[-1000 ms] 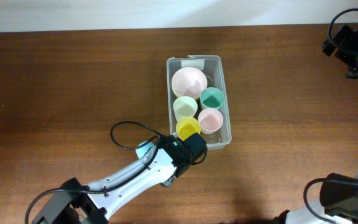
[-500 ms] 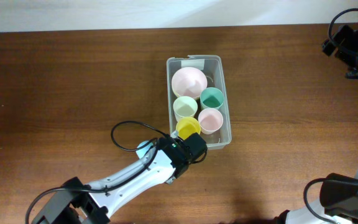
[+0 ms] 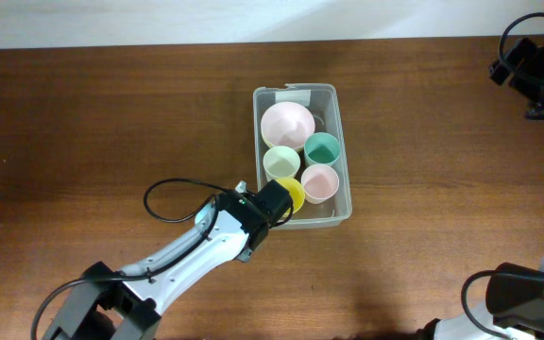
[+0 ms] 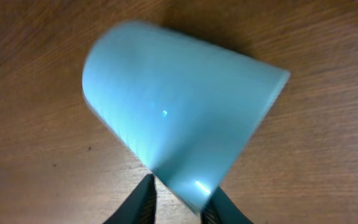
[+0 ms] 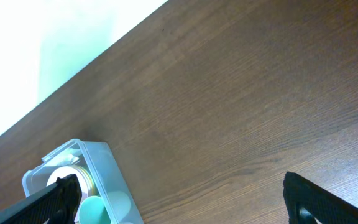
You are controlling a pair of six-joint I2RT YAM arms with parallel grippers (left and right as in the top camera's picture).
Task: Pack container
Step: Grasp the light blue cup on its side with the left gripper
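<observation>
Overhead, we see the container (image 3: 324,212) mid-counter, with the left end effector (image 3: 277,198) at its corner toward the counter's front edge. In the left wrist view, its fingers (image 4: 143,198) stand narrowly apart, closing on the rim of a light blue cup (image 4: 173,106) that is tipped over. In the right wrist view, the right end effector (image 5: 182,199) gapes wide and holds nothing.

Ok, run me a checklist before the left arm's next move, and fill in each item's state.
1. Left tool closed on the blue cup at its rim: not yet.
2. Blue cup lifted clear of the table: cannot tell.
3. Container upright, top open: ok.
4. Room inside for another cup: cannot tell. The pink bowl, pale green cup, teal cup, pink cup and yellow cup crowd it.
5. Right tool open and well away from the container: ok.
</observation>
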